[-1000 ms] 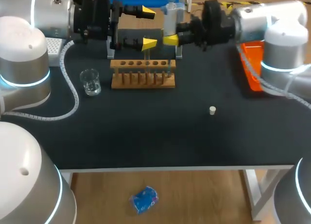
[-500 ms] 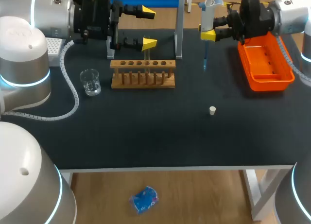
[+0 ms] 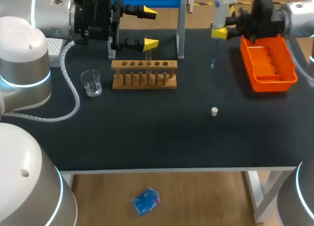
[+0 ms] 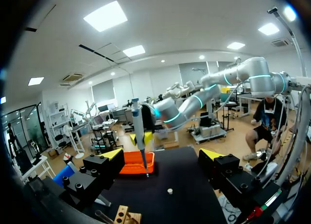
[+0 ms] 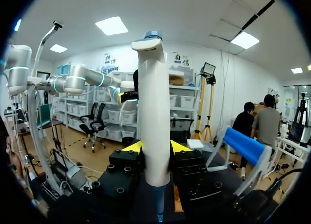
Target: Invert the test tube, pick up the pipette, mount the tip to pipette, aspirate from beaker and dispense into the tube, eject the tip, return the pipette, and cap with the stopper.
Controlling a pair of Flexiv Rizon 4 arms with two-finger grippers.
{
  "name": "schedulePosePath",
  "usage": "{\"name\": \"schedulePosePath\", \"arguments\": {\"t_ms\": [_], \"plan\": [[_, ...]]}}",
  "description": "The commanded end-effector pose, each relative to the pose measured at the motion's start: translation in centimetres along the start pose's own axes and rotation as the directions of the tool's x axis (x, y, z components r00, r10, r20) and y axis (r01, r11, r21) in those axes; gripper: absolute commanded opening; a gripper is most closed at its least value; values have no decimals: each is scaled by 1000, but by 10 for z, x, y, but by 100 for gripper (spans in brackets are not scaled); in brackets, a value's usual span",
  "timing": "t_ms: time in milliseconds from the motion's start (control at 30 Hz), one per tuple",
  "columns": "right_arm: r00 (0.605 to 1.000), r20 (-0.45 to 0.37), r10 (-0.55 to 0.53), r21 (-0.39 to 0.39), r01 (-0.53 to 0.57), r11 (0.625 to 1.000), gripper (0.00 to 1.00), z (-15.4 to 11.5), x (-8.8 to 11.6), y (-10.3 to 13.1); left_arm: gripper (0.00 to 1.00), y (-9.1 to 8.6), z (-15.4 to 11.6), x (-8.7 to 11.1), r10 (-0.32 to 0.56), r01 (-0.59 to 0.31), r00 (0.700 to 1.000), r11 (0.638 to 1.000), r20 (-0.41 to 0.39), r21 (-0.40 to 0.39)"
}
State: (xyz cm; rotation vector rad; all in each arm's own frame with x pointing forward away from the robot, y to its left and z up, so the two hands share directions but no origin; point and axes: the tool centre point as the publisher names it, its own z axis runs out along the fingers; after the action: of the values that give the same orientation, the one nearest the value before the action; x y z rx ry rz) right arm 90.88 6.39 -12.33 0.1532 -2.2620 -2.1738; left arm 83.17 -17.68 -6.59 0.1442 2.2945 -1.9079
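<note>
Pipette moved right, nearer orange bin

On the desk, left of middle: rack, with beaker just to its left. Farther left and back, partly under the left arm: tip box. Over the rack's far side: left gripper, with a stand behind the rack. At far right: bin. Just left of the bin, above the desk: pipette, upright in the right gripper. Nearer, right of middle, well apart from rack and bin: stopper.
</note>
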Motion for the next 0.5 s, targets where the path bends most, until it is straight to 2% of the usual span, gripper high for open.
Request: {"name": "schedulePosePath", "arguments": {"t_ms": [33,67,233,433,500], "plan": [[1000,22,-12,-17,12,1000,0,-55,-10,4,100,1,1,0,2,-2,1000,1000,3,3],[1000,30,-4,-39,5,999,0,-68,-14,6,100,1,1,0,2,-2,1000,1000,3,3],[996,89,-18,-30,21,999,0,-110,-28,10,100,1,1,0,2,-2,1000,1000,3,3],[991,131,-3,-19,6,1000,0,-149,-35,4,100,1,1,0,2,-2,1000,1000,3,3],[989,149,6,-42,1,999,0,-163,-35,0,100,1,1,0,2,-2,1000,1000,3,3]]}}
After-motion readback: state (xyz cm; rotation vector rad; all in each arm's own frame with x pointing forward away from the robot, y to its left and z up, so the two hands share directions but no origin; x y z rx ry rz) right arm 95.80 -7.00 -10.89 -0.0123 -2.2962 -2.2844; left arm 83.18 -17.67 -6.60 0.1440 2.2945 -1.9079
